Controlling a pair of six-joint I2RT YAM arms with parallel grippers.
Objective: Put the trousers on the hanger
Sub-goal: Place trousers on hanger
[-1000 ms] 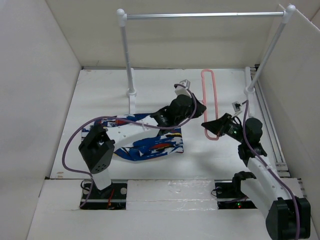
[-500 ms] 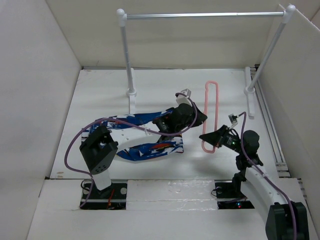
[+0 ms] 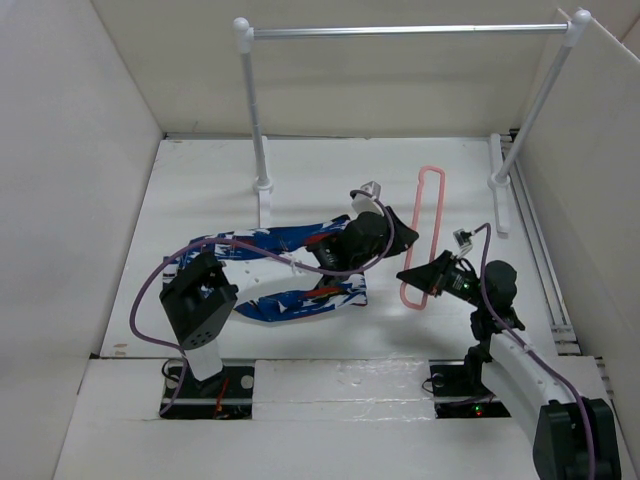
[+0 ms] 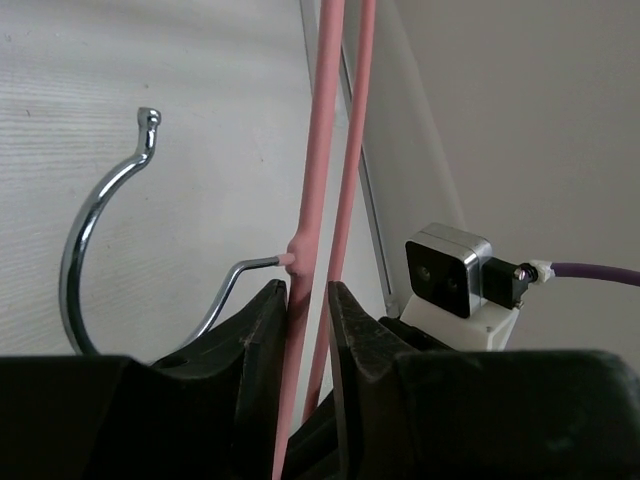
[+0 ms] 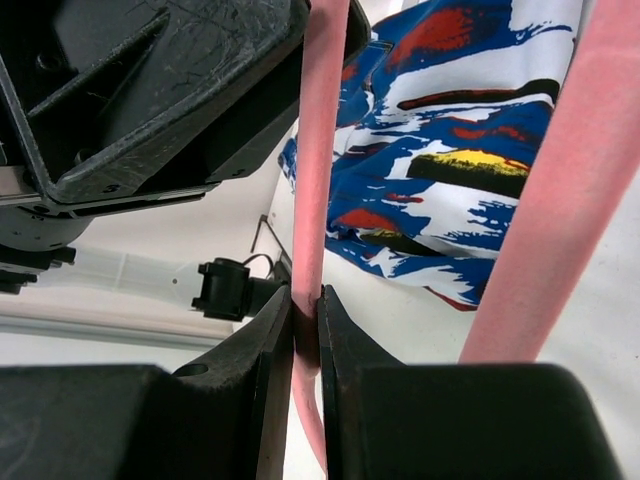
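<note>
You're pretty boxed in here: white walls (image 3: 70, 200) close off the bench (image 3: 200, 190) on the left, right and back, and the silver rail (image 3: 400, 31) runs across the back on two posts. The roomiest bare bench is back-middle, between the two posts. The right side is tighter, because that's where both claws meet.

The hanger (image 5: 318, 150) sits right of the middle, with its long side pointing toward the back. Your right claw (image 5: 306, 320) is pinched tight on one pink bar at the near end, a finger pressed on each side. Your left claw (image 4: 305, 300) also has a finger either side of a bar, just below where the chrome hook (image 4: 70, 255) joins. That gap is a bit wider than the bar though, so it's cracked open and not squeezing.

The trousers (image 3: 300, 295) lie on the bench front-left of the middle, under the left arm. A strip of the fabric runs along that arm toward its claw, and from above you can't tell if it's draped over the arm or lying below it.

Only the left wrist view shows the hook, curling off to the left, plus the right wrist's camera (image 4: 447, 272) looking back. Only the right wrist view shows the print sitting right behind the pink bars. No view tells you whether the hanger touches the bench.
</note>
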